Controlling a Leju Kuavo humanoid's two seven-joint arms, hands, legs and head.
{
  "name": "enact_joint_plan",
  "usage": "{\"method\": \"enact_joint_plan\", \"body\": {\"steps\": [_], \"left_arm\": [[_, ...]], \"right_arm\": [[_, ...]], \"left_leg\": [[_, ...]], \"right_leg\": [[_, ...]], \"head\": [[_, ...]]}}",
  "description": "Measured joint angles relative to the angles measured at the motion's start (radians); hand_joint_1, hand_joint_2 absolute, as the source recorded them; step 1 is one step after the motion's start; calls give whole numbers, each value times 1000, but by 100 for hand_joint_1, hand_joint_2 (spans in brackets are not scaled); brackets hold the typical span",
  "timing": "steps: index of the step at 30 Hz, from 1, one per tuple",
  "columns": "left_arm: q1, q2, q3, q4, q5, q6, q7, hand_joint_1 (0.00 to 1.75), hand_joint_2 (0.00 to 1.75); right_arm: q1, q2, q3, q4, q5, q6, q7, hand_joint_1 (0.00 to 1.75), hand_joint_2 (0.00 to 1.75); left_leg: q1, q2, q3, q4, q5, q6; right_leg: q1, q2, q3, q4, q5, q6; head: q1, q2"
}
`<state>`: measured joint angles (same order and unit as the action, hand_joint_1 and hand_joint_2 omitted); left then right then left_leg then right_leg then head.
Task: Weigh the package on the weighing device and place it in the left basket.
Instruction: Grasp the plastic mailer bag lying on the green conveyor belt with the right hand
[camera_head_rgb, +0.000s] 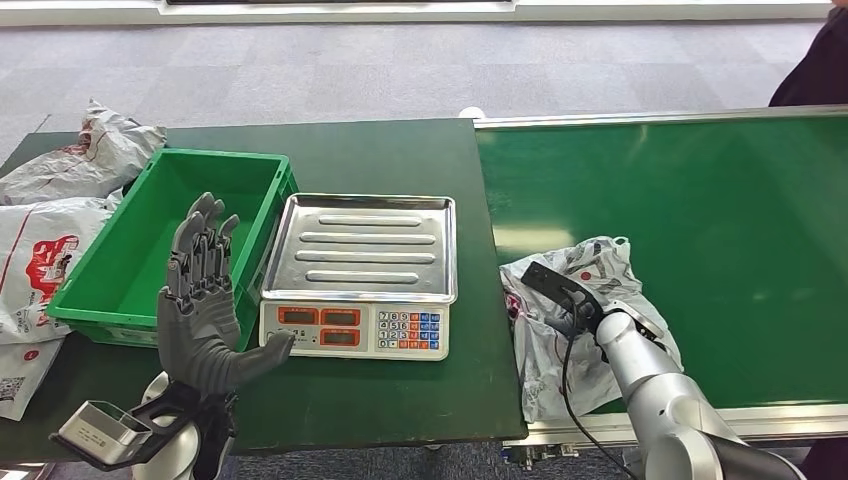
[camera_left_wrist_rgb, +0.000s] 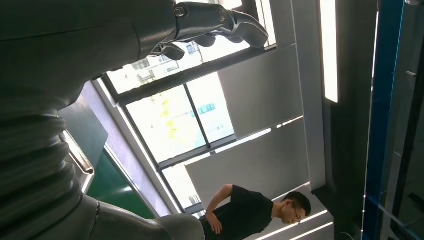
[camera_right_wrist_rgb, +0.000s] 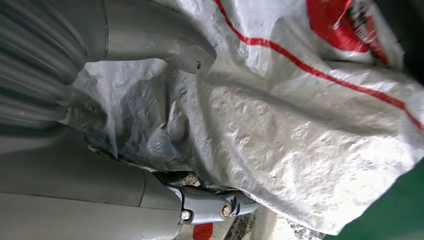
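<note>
The package (camera_head_rgb: 548, 362), a crumpled white plastic bag with red print, lies on the green conveyor belt (camera_head_rgb: 700, 200) near its front left corner. My right hand (camera_head_rgb: 582, 312) is pressed into it from above. In the right wrist view the thumb (camera_right_wrist_rgb: 165, 42) and a finger (camera_right_wrist_rgb: 215, 207) are open against the package (camera_right_wrist_rgb: 300, 130). The weighing device (camera_head_rgb: 365, 270) has a bare steel pan and stands on the dark table. The green basket (camera_head_rgb: 128, 212) sits to its left. My left hand (camera_head_rgb: 200, 300) is raised between them, fingers spread, holding nothing.
Several other white bags (camera_head_rgb: 40, 250) lie left of the basket, partly over the table edge. A person in dark clothes (camera_head_rgb: 815, 65) stands at the far right behind the belt. A metal rail (camera_head_rgb: 660, 118) borders the belt's far side.
</note>
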<state>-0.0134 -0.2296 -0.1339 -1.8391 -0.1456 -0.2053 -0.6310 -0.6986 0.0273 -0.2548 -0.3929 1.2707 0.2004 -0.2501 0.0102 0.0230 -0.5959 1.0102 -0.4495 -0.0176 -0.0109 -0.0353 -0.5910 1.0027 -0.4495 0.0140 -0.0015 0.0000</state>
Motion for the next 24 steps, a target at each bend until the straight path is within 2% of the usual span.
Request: {"method": "enact_joint_plan", "body": {"steps": [10,11,12,14,15,16,24], "left_arm": [[0,-2,1,0,0,-1,0,0,175],[0,-2,1,0,0,-1,0,0,175],[0,-2,1,0,0,-1,0,0,175],[0,-2,1,0,0,-1,0,0,175],[0,-2,1,0,0,-1,0,0,175],[0,-2,1,0,0,-1,0,0,175],[10,-3,8,-9,-4,4,-2,0,175]], "right_arm": [[7,8,33,0,-29,-2,-47,0,175],[7,8,35,0,-29,-2,-47,8,175],[8,9,37,0,-30,-2,-47,43,175],[9,9,39,0,-32,-3,-50,130,175],[10,10,40,0,-34,-5,-54,165,175],[11,10,40,-1,-39,-9,-62,175,175],[26,22,49,-33,-95,-49,-118,175,175]], "left_leg": [[0,0,0,0,0,0],[0,0,0,0,0,0],[0,0,0,0,0,0],[0,0,0,0,0,0],[0,0,0,0,0,0],[0,0,0,0,0,0],[0,0,0,0,0,0]], "right_leg": [[0,0,0,0,0,0],[0,0,0,0,0,0],[0,0,0,0,0,0],[0,0,0,0,0,0],[0,0,0,0,0,0],[0,0,0,0,0,0],[0,0,0,0,0,0]], "head": [[0,0],[0,0],[0,0],[0,0],[0,0],[0,0],[0,0]]}}
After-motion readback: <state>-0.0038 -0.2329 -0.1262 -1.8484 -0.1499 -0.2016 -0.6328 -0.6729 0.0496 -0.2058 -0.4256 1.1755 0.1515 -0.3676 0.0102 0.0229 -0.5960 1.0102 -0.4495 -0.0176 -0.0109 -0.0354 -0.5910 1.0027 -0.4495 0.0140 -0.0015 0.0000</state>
